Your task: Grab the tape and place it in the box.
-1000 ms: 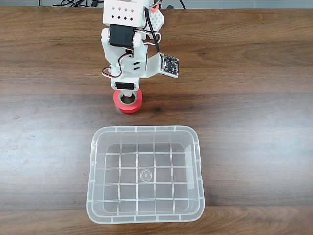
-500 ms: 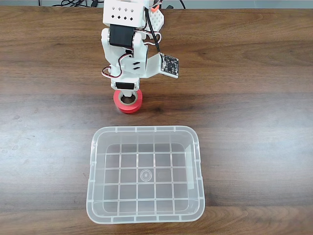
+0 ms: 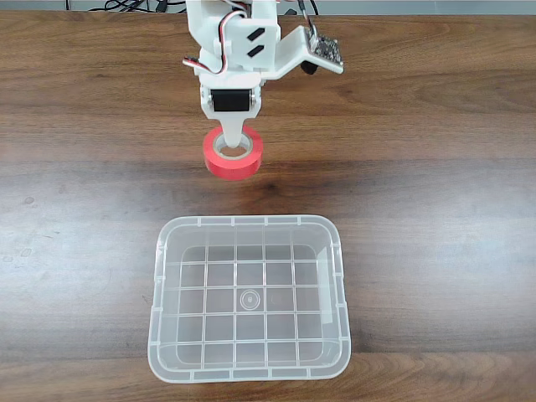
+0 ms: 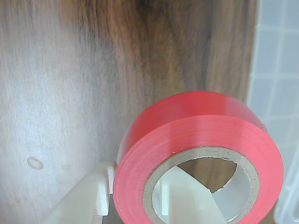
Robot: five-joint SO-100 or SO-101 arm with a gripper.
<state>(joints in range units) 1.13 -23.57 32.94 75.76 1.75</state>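
Note:
The red-orange tape (image 3: 234, 161) hangs in my gripper (image 3: 232, 144), lifted off the wooden table and behind the box's far rim in the fixed view. One white finger (image 3: 232, 134) reaches down into the roll's beige core. In the wrist view the tape (image 4: 201, 133) looms large, with one finger (image 4: 184, 198) inside its core and the other finger (image 4: 88, 200) outside its wall, so my gripper (image 4: 138, 189) is shut on the roll's side. The clear box (image 3: 249, 297) sits at the table's near edge with nothing in it; its ribbed bottom (image 4: 275, 70) shows at the right of the wrist view.
The dark wooden table (image 3: 435, 193) has open room on both sides of the box. A small circuit board (image 3: 325, 50) juts from the arm's left side. Cables (image 3: 126, 5) lie along the table's far edge.
The arm has risen and turned, lifting the tape off the table; the roll now sits higher and slightly to the right in the fixed view. The box has not moved.

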